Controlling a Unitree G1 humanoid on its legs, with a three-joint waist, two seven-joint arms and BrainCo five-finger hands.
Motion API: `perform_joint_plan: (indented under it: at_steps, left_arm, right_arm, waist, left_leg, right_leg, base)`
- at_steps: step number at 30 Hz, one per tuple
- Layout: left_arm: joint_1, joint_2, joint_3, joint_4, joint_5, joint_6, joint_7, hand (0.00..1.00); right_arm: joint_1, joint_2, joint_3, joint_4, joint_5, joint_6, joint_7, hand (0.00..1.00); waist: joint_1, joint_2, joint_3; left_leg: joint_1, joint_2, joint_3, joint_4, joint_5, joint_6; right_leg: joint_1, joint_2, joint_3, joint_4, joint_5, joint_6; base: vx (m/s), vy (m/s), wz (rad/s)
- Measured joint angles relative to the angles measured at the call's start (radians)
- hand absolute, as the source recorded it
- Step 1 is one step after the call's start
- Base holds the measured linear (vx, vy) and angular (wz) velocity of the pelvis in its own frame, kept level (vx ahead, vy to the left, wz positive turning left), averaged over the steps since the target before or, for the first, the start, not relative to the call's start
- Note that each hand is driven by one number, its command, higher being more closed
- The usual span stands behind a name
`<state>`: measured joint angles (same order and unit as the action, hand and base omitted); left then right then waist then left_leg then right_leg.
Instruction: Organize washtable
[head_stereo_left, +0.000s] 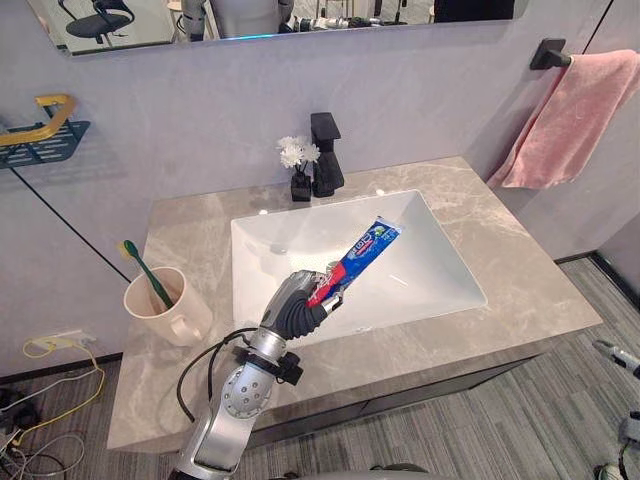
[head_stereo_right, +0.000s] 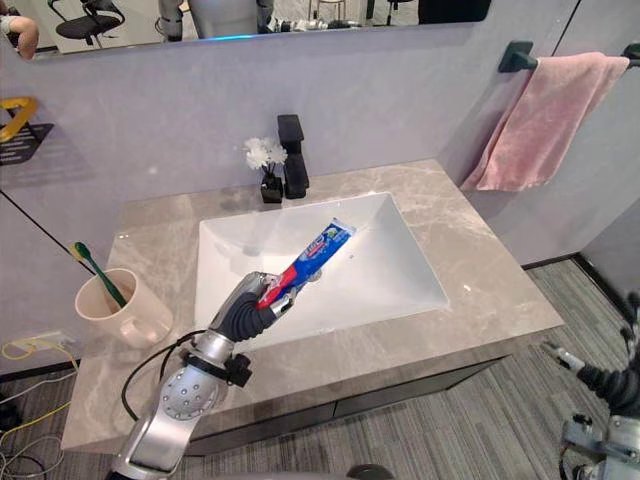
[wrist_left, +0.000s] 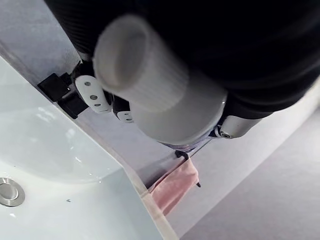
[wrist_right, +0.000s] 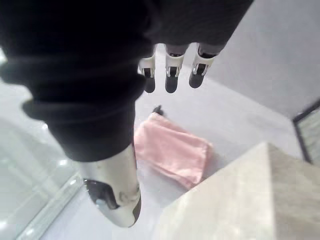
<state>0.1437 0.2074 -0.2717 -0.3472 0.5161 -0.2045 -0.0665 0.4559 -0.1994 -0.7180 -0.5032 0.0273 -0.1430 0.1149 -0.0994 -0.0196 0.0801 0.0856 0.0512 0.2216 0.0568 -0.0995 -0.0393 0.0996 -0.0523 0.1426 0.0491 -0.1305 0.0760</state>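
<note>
At the lower centre, the left hand (head_stereo_left: 300, 305) is closed around one end of a blue and red toothpaste tube (head_stereo_left: 366, 248), which slants up to the right over the white sink (head_stereo_left: 430, 270). The right hand (wrist_right: 171, 75) has relaxed fingers and holds nothing. At middle left, a beige cup (head_stereo_left: 165, 310) with a green toothbrush (head_stereo_left: 148, 272) stands on the tabletop (head_stereo_left: 530, 290). Behind the sink stands a black faucet (head_stereo_left: 326, 155). A pink towel (head_stereo_left: 570, 120) hangs at upper right.
</note>
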Motion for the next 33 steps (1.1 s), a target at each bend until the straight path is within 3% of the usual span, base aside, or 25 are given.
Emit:
perform_joint_plan:
  at_steps: [4,7,10,16,33]
  left_arm:
    - [0.001,0.002,-0.004,-0.008,-0.023,-0.001,0.001,1.0]
    - [-0.003,0.002,-0.051,-0.008,-0.033,-0.001,0.005,1.0]
    - [-0.014,0.001,-0.091,-0.008,-0.035,-0.005,0.01,1.0]
    - [-0.048,0.001,-0.141,0.008,-0.035,-0.004,0.047,1.0]
    - [-0.131,-0.01,-0.234,0.086,-0.035,0.0,0.092,1.0]
  right_arm:
    - [-0.094,-0.046,0.116,0.002,0.059,-0.039,-0.01,0.0]
    - [-0.175,-0.047,0.303,0.006,0.181,-0.079,-0.015,0.0]
    - [-0.212,-0.042,0.434,0.011,0.26,-0.083,-0.016,0.0]
    - [-0.236,0.008,0.587,0.078,0.386,-0.081,-0.002,0.0]
    - [-0.251,0.076,0.81,0.161,0.603,-0.059,0.027,0.0]
  waist:
    - [0.0,0.003,-0.005]
    - [0.003,0.015,-0.024]
    - [0.014,0.026,-0.032]
    - [0.032,0.025,-0.034]
    - [0.031,-0.002,-0.039]
  left_leg:
    - [-0.009,-0.001,-0.002,0.017,-0.005,0.006]
    - [-0.035,-0.016,-0.038,0.027,-0.003,0.01]
    - [-0.048,-0.027,-0.068,0.028,0.007,0.022]
    - [-0.058,-0.045,-0.109,0.024,0.024,0.034]
    - [-0.032,-0.07,-0.138,-0.086,0.107,0.046]
  right_leg:
    - [0.0,-0.004,-0.003,-0.001,0.006,0.005]
    - [-0.002,-0.018,-0.036,-0.008,0.008,0.008]
    - [0.002,-0.028,-0.067,-0.009,0.009,0.009]
    - [0.013,-0.043,-0.115,-0.009,0.01,0.012]
    - [0.0,-0.059,-0.145,-0.008,0.018,0.018]
  base:
    - [-0.01,0.0,0.02]
    - [-0.04,0.004,0.28]
    - [-0.01,0.009,0.33]
    - [-0.02,0.005,0.23]
    - [-0.04,-0.002,0.06]
